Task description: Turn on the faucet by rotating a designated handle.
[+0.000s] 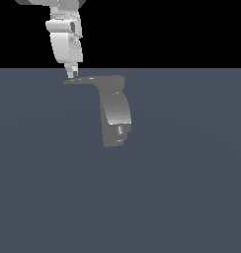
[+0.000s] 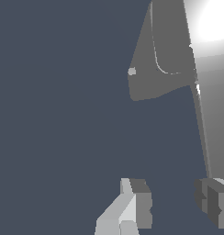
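The faucet (image 1: pixel 115 116) stands on the flat grey surface (image 1: pixel 191 197), a little left of centre in the exterior view. Its curved blocky body rises from a base with a small nub (image 1: pixel 120 130) on the lower front. The handle (image 1: pixel 88 80) leaves the top of the body and runs sideways toward the exterior view's left, tapering to a point.

The gripper (image 1: pixel 72 75) hangs from above at the tapered tip of the handle. In the exterior view its fingertips appear level with the tip, at or just beside it; you cannot tell from either view whether they touch. The wrist view shows two fingers (image 2: pixel 137 204) set apart with bare surface between them, so the jaws stand parted and hold nothing. The handle passes as a thin edge close to the finger on one side, not between the two.

Judged from this, the step in hand is placing a finger against the handle near its tip before pushing it round.

To do it well:

1. Keep contact near the tip. The far end of the lever gives the most leverage about the body's upright axis.
2. Set a finger flat against the side edge of the handle, low enough that it cannot ride over the thin top face.
3. Push along an arc about the top of the body, not in a straight line, or the finger is likely to slip off the point.
4. Do not press down on the lever.
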Controlling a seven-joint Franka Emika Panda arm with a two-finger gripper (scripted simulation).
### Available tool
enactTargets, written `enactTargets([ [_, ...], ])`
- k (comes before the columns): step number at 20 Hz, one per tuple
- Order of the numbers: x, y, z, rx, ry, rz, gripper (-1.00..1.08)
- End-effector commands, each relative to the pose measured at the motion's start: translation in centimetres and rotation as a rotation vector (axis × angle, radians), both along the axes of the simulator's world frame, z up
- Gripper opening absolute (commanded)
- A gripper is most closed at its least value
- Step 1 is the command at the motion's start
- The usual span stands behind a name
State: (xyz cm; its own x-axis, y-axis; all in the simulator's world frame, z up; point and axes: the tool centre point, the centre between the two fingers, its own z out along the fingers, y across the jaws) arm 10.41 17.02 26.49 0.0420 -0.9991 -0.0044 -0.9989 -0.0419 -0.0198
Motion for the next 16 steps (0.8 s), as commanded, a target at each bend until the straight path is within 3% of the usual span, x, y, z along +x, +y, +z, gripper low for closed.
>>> enactTargets([
  [1, 0.0, -1.0, -1.6, -0.005, 0.02, -0.011, -1.0],
  [4, 0.0, 0.0, 0.0, 0.0, 0.0, 0.001, -1.0],
  [16, -3.0, -0.3, -0.4, -0.002, 0.005, -0.002, -1.0],
])
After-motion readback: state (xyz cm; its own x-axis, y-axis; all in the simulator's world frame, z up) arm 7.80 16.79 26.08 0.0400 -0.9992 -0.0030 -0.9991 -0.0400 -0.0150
